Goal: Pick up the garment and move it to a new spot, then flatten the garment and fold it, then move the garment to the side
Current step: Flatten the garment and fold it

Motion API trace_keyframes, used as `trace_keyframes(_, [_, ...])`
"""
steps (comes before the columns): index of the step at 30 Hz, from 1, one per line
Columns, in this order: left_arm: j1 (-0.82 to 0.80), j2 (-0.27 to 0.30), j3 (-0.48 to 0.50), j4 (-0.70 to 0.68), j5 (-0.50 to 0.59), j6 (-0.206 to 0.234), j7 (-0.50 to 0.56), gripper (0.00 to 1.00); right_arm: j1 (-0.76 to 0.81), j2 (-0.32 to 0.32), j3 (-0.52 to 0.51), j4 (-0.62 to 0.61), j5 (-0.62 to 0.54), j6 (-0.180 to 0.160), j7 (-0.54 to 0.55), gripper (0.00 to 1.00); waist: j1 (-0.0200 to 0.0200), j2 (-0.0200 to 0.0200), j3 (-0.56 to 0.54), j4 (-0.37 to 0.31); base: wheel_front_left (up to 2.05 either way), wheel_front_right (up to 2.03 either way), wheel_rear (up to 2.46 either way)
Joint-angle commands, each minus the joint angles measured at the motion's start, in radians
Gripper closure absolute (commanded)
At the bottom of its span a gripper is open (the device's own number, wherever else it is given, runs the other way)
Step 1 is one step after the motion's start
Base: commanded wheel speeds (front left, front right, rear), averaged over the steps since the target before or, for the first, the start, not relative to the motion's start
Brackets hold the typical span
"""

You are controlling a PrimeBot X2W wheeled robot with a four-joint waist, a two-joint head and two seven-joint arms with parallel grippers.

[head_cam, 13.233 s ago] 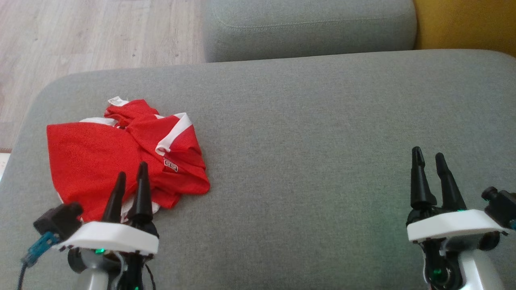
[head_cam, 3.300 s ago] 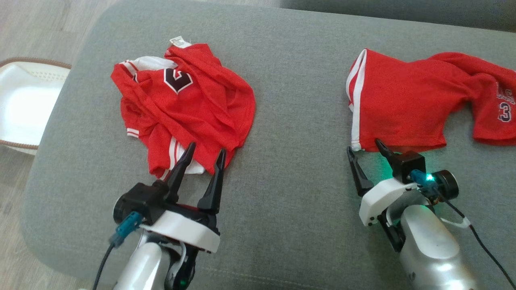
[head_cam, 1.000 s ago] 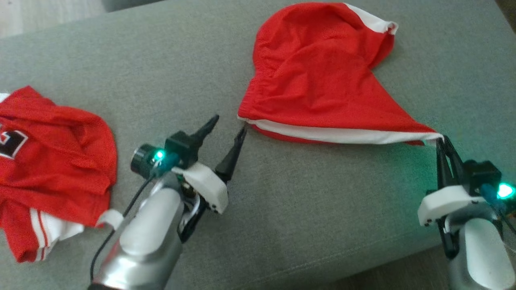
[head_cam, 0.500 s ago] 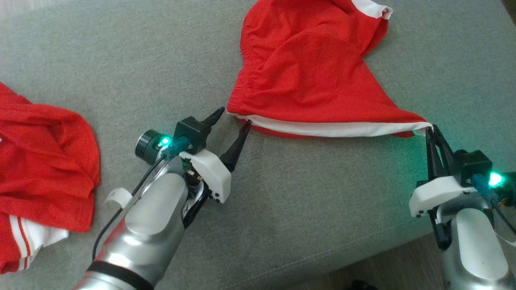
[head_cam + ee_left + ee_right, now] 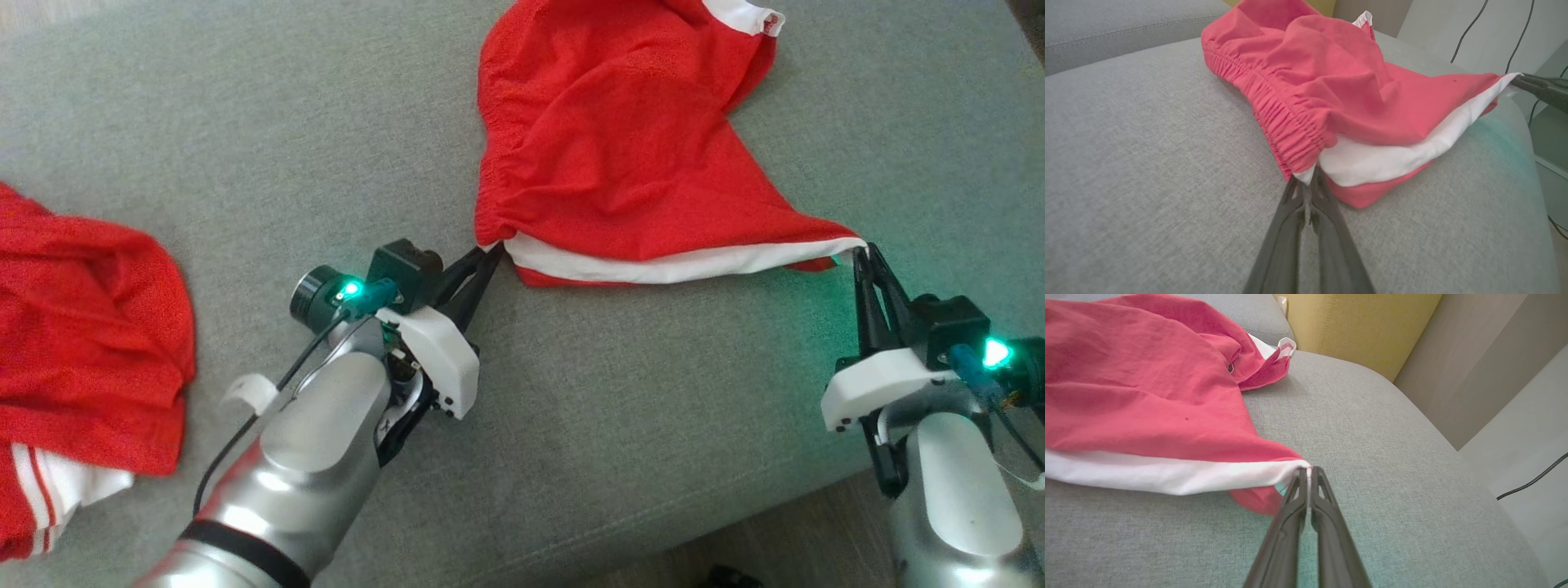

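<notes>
1. The red garment is being supported by the grey sofa cushion.
2. Its waistband-side corner is being pinched by the closed left end effector.
3. Its opposite white-trimmed corner is being gripped by the right end effector.

grey fabric sofa, yellow cushion

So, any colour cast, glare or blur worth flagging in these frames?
Head view: green light spills on the sofa by the right gripper; shorts saturated red. Left wrist view: shorts washed pink, left gripper blurred. Right wrist view: same pink, teal tint on sofa.
</notes>
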Motion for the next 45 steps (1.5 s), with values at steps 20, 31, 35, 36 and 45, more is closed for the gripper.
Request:
trace_keyframes(20, [-0.008, 0.117, 0.11, -0.211, 0.037, 0.001, -0.006, 1.0, -0.106, -0.085, 0.118, -0.128, 0.02, -0.001, -0.042, 1.0, -0.0001, 0.0, -0.139, 0.09, 0.0, 0.0, 0.0])
trace_keyframes(31, [-0.233, 0.261, 0.098, -0.301, -0.006, 0.001, 0.028, 1.0, -0.346, -0.252, 0.306, -0.198, 0.084, -0.001, 0.0, 1.0, -0.0001, 0.0, -0.271, 0.143, 0.0, 0.0, 0.0])
trace_keyframes(35, [-0.259, 0.292, 0.135, -0.343, -0.032, 0.015, 0.059, 1.0, -0.392, -0.292, 0.345, -0.236, 0.114, -0.001, 0.024, 1.0, -0.0001, 0.0, -0.313, 0.156, 0.0, 0.0, 0.0])
trace_keyframes(36, [-0.257, 0.3, 0.143, -0.359, -0.038, 0.022, 0.067, 1.0, -0.395, -0.301, 0.347, -0.249, 0.125, -0.001, 0.034, 1.0, -0.0001, 0.0, -0.319, 0.159, 0.0, 0.0, 0.0])
trace_keyframes(45, [-0.141, 0.394, 0.165, -0.585, -0.104, 0.062, 0.222, 1.0, -0.284, -0.393, 0.383, -0.427, 0.236, -0.001, 0.168, 1.0, -0.0001, 0.0, -0.328, 0.18, 0.0, 0.0, 0.0])
